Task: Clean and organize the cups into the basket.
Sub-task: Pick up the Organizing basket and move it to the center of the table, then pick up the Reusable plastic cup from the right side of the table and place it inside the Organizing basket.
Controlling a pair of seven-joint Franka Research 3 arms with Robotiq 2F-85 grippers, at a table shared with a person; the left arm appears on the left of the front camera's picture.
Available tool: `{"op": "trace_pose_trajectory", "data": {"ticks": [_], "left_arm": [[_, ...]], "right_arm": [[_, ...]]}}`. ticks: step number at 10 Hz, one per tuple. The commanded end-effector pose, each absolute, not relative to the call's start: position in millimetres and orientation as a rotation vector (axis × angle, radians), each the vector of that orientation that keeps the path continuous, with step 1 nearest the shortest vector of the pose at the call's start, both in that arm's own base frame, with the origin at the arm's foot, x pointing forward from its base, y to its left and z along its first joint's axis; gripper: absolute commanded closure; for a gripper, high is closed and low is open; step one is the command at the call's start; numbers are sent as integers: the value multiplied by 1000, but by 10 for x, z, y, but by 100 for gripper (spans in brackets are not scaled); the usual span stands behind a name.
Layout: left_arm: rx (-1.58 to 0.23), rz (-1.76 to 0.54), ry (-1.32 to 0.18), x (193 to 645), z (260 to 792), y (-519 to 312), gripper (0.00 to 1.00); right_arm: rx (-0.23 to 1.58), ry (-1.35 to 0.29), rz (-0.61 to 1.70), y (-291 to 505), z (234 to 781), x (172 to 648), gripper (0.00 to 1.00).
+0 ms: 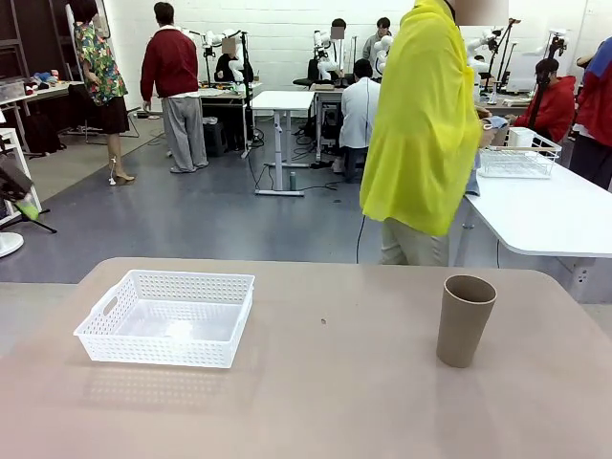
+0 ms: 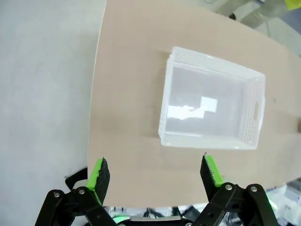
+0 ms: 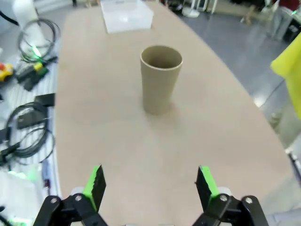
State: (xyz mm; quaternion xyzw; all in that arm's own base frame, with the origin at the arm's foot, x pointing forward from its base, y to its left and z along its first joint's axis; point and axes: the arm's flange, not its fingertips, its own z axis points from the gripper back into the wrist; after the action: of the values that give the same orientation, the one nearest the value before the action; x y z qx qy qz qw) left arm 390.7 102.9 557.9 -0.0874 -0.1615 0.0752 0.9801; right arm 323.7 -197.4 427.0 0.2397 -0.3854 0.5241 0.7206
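Task barely begun, by the look of it: the shallow white lattice-sided plastic basket (image 1: 158,350) sits empty at the left of the beige table (image 1: 325,392). A kraft-brown tapered paper cup (image 1: 465,320) stands upright well apart at the right, not yet moved. Left gripper (image 2: 153,162) and right gripper (image 3: 149,170) both gape wide, holding nothing.

Basket (image 1: 158,350) sits left on the worktop (image 1: 325,387); cup (image 1: 465,321) stands upright at the right, well apart. A person (image 1: 421,124) stands beyond the far edge.
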Motion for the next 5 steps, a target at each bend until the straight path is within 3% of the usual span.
{"op": "trace_pose_trajectory", "data": {"ticks": [1,3,5], "left_arm": [[-135,229,-375,3983,5240,896,0],[-217,182,-333,3897,5087,880,0],[-160,205,-351,3987,5225,884,0]], "right_arm": [[587,-910,1122,-1846,4067,3246,0],[557,-867,1137,-1884,4127,3227,0],[557,-867,1137,-1884,4127,3227,0]]}}
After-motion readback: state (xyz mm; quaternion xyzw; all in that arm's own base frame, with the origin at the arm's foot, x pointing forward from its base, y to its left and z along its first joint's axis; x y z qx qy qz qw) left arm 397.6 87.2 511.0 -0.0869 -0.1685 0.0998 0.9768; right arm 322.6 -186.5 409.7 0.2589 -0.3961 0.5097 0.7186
